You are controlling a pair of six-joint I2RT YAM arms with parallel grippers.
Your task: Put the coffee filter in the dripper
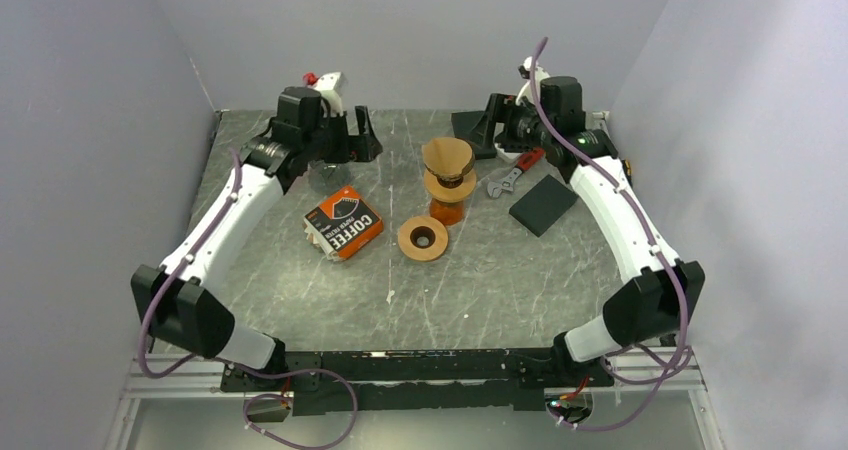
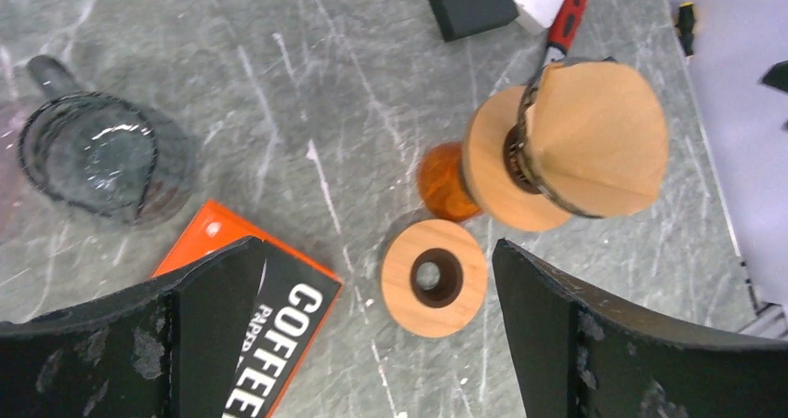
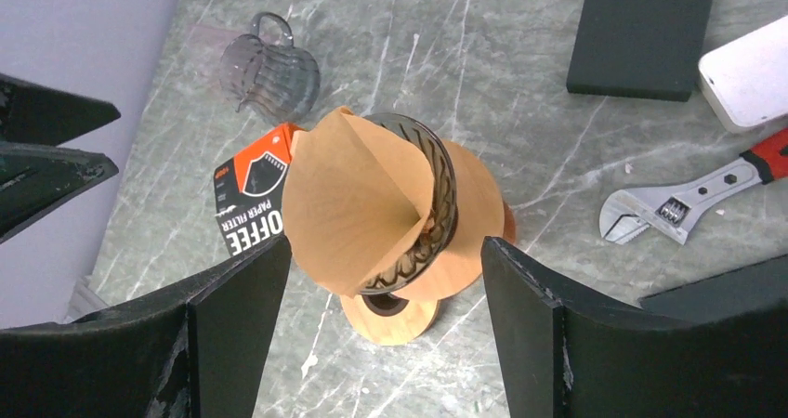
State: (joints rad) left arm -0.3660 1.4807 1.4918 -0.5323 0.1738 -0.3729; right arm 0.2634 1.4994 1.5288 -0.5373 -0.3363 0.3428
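The brown paper coffee filter [image 1: 447, 154] sits in the glass dripper [image 1: 452, 173], leaning to one side so its folded cone stands above the rim. The dripper rests on a wooden collar over an orange base [image 1: 447, 213]. The filter also shows in the left wrist view [image 2: 599, 139] and in the right wrist view [image 3: 358, 204]. My left gripper [image 1: 358, 135] is open and empty, raised at the back left. My right gripper [image 1: 492, 122] is open and empty, raised at the back right. Both are clear of the dripper.
A loose wooden ring [image 1: 422, 238] lies in front of the dripper. An orange coffee filter box [image 1: 343, 223] lies to its left. A glass mug [image 2: 93, 163] stands at the back left. A red-handled wrench [image 1: 515, 173], a white item [image 3: 748, 84] and black pads [image 1: 543, 205] lie at the right.
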